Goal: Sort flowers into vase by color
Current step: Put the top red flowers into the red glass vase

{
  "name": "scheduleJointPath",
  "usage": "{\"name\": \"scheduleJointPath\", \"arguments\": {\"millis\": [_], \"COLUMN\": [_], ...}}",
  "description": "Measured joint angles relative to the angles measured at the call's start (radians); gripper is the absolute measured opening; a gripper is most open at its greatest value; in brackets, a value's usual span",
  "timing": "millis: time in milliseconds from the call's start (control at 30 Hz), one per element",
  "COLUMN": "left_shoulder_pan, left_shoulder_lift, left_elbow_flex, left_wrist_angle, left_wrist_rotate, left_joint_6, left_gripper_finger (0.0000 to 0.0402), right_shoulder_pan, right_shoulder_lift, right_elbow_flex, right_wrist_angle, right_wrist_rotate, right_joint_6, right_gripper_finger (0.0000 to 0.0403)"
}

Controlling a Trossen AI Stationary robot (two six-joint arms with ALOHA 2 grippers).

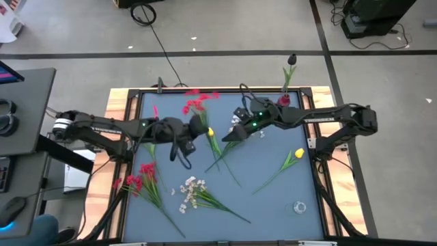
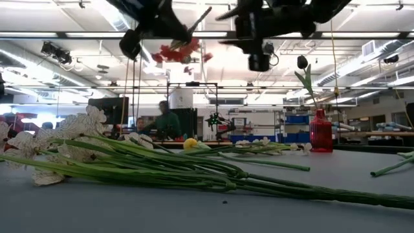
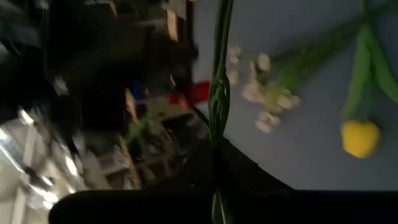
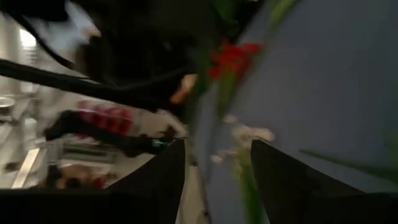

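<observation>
The biggest risk lay in the handover above the middle of the worktop [image 1: 273, 198]: the left claw [image 1: 198, 127] was clamped on the green stem of a red flower [image 1: 198, 102] held high in the air, and the right claw [image 1: 232, 137], fingers apart and empty, hovered just beside it, so the two arms could collide or the thin stem could slip free between them. A lesser risk was the red vase [image 1: 284, 100] at the far edge, already holding a dark tulip; its narrow neck could make the stem miss. Smallest, a dropped flower could tangle with the yellow tulip [image 1: 298, 154] or white spray [image 1: 190, 190] lying below.
</observation>
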Motion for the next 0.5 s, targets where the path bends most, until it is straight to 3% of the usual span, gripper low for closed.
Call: {"name": "scheduleJointPath", "arguments": {"millis": [233,500], "left_shoulder_pan": [-0.035,-0.037], "left_shoulder_lift": [0.022,0.022], "left_elbow_flex": [0.000,0.000], "left_wrist_angle": [0.079,0.185], "left_wrist_rotate": [-0.032,-0.043], "left_joint_6": [0.114,0.145], "left_gripper_finger": [0.0011,0.0011], "right_shoulder_pan": [0.006,0.022], "right_shoulder_lift": [0.058,0.086], "right_elbow_flex": [0.003,0.002], "right_wrist_angle": [0.195,0.207], "right_wrist_rotate": [-0.060,-0.032], "right_joint_6": [0.092,0.084], "right_gripper_finger": [0.0192,0.0192]}}
